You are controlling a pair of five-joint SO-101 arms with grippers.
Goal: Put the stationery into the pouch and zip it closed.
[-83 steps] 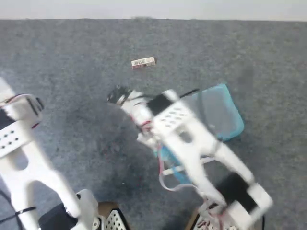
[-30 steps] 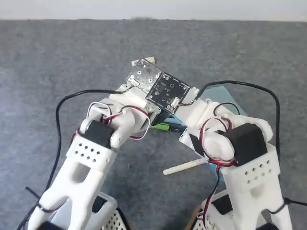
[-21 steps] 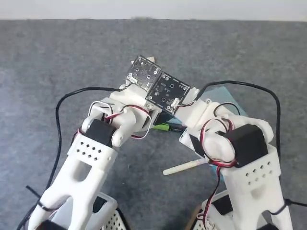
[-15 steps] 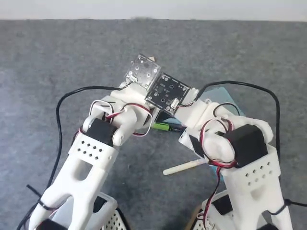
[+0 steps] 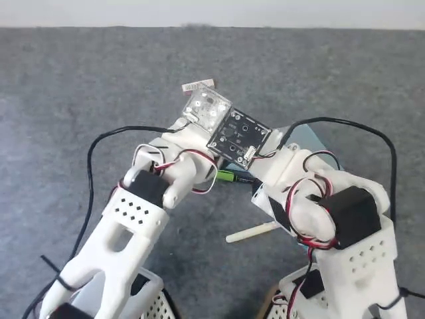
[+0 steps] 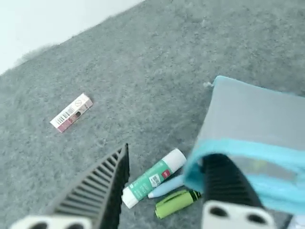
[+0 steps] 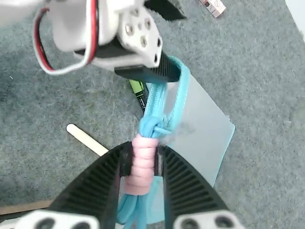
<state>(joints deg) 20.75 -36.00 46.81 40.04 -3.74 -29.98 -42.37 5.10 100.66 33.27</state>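
Wrist views: the pink zip pull [image 7: 143, 168] of the pouch [image 7: 200, 114] is pinched by the right gripper [image 7: 143, 149], its mouth seemingly propped open by one finger of the spread left gripper [image 6: 168, 155], the glue stick [image 6: 153, 178] lying between those fingers.

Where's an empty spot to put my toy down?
Bare table lies left of the small box and far right beyond the pouch. The middle is crowded: left gripper, right gripper clamping the zipper pull, green marker, cream stick.
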